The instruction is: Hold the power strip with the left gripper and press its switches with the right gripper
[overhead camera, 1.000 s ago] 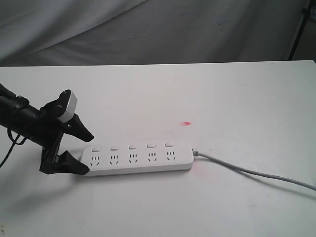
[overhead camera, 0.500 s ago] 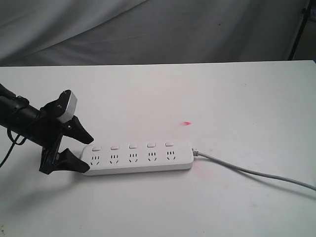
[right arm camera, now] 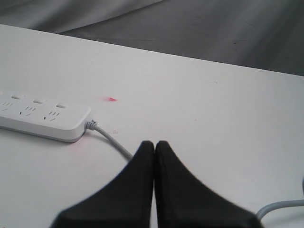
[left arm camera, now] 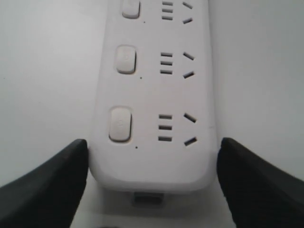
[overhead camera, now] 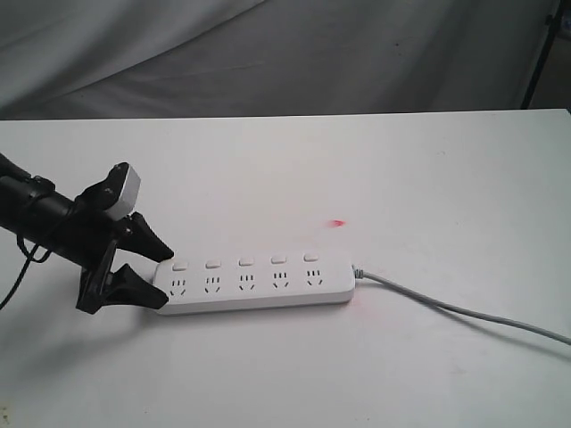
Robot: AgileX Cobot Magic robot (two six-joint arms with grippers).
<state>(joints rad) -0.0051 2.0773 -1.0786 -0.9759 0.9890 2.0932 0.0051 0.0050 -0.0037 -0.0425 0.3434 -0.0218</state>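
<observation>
The white power strip [overhead camera: 259,281] lies flat on the table, cord end to the right. My left gripper [overhead camera: 168,279] straddles its left end, one black finger [overhead camera: 147,241] on the far side and one on the near side. In the left wrist view the power strip [left arm camera: 152,95] fills the gap of the left gripper [left arm camera: 154,141], fingers against both long edges. The switches [overhead camera: 246,262] sit in a row above the sockets; the nearest switch [left arm camera: 120,123] is untouched. My right gripper [right arm camera: 155,142] is shut and empty, well off the power strip [right arm camera: 42,118]; the exterior view does not show it.
A grey-white cord [overhead camera: 446,308] trails from the strip to the right edge of the white table [overhead camera: 428,178]. A small red spot [overhead camera: 337,223] marks the table behind the strip. Grey cloth [overhead camera: 268,53] hangs behind, with a black stand [overhead camera: 540,53] at the far right.
The left gripper's fingers have drawn closer together around the strip's left end. The strip has shifted slightly to the right. The right gripper has stayed shut.
</observation>
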